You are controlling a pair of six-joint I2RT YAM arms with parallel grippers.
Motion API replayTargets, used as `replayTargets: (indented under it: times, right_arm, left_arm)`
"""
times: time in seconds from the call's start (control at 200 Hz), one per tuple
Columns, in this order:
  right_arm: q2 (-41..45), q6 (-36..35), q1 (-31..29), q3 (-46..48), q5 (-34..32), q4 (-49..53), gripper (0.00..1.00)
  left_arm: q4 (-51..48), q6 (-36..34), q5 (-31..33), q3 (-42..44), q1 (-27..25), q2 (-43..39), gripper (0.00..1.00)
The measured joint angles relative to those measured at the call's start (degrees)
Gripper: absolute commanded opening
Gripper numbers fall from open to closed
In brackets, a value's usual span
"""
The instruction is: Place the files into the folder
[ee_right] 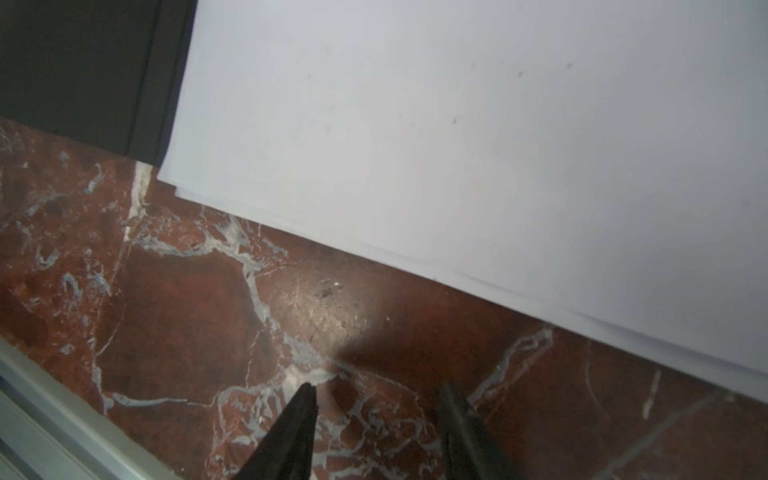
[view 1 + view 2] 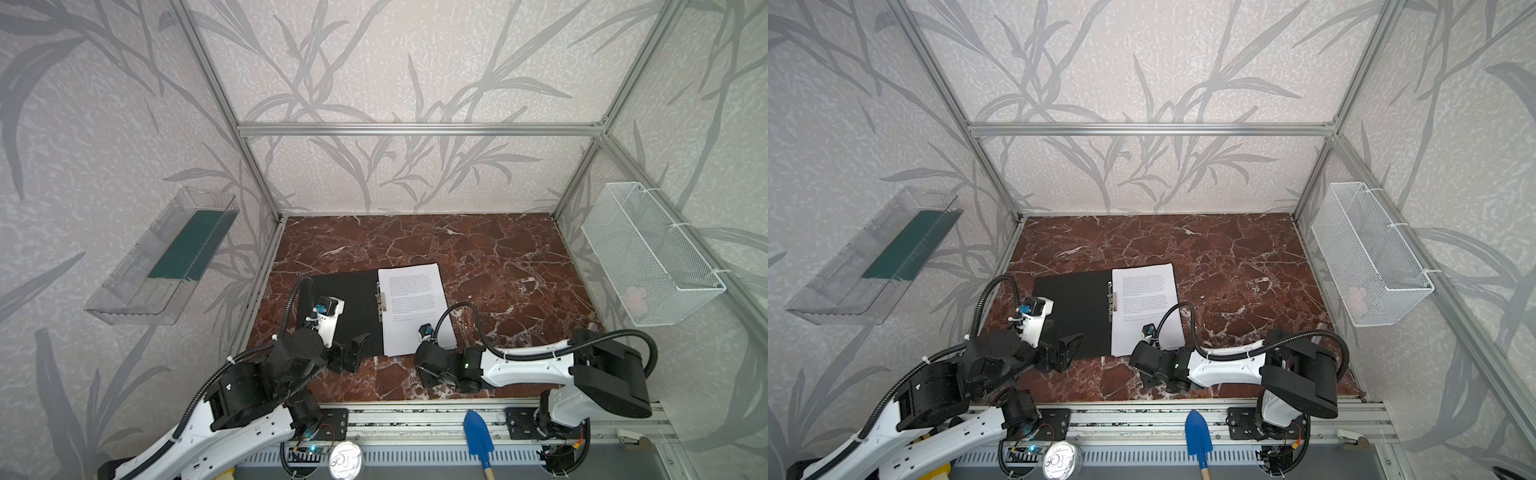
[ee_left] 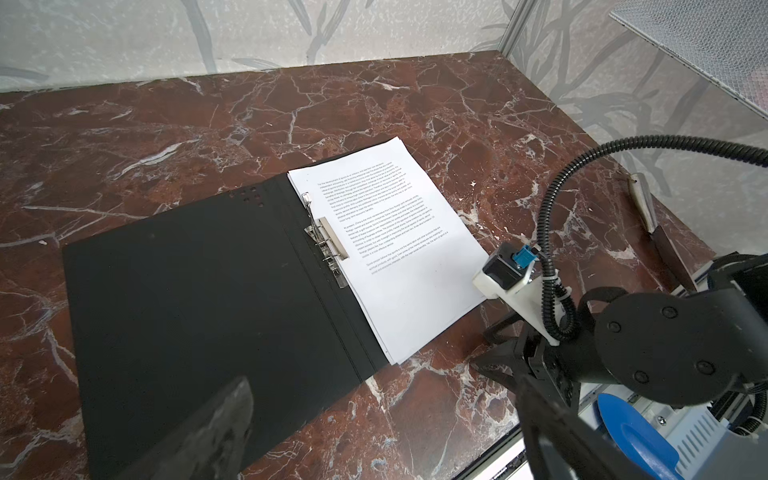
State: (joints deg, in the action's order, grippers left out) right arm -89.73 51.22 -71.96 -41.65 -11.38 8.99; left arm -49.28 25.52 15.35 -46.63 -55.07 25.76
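Two grippers we logged, lower frame: left gripper (image 2: 353, 351) jaws spread wide by one open folder (image 2: 349, 303); right gripper (image 1: 377, 388) jaws parted, empty, beside one stack of files (image 2: 415, 299).

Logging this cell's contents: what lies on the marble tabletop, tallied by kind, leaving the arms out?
Black folder: 1
Stack of printed paper sheets: 1
Metal-handled tool: 1
Total: 3
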Motion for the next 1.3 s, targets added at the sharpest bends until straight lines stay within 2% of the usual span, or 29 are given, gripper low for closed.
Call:
replayTargets:
  times: [0.65, 1.3]
  right_arm:
    - [-4.87, 3.8, -0.15, -6.21, -3.32, 4.83, 0.51]
    - [-5.92, 4.04, 1.2, -7.45, -3.65, 5.44, 0.52]
  left_arm:
    - [0.0, 0.0, -0.02, 0.0, 0.0, 0.0, 0.99]
    - [0.0, 0.0, -0.02, 0.24, 0.0, -1.73, 0.99]
